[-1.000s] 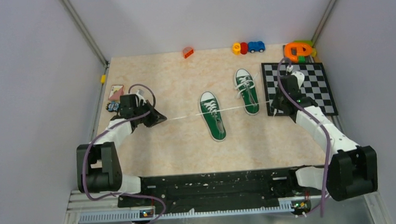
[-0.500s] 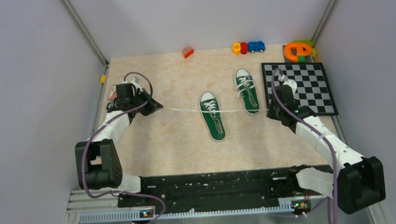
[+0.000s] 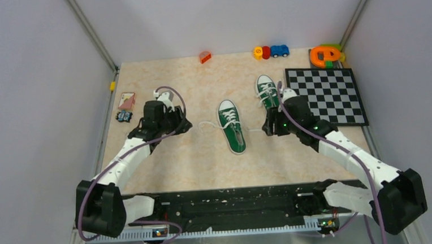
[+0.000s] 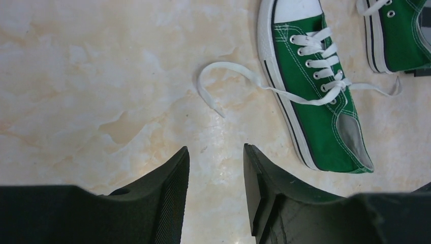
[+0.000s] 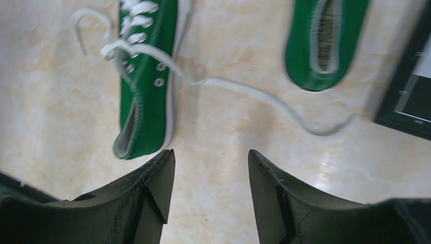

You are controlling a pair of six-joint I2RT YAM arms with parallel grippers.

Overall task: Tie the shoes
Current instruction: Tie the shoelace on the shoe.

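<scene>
The lace (image 4: 222, 64), held taut between the arms half a second ago, is now let go, and both arms are drawn inward. The left gripper (image 3: 183, 124) and right gripper (image 3: 268, 124) are seen parted and empty. The lace ends are left slack on either side of the middle shoe (image 3: 232, 126); the second shoe (image 3: 267, 90) is set just beyond the right gripper. The beige marbled table (image 3: 189, 89) is enclosed by grey walls (image 3: 30, 82), with a checkerboard (image 3: 328, 95) laid at the right.

Marbled table (image 3: 172, 85): green shoe (image 3: 232, 126) mid; 2nd shoe (image 3: 267, 90) nr checkerboard (image 3: 328, 95); toys (image 3: 272, 52) at back
</scene>
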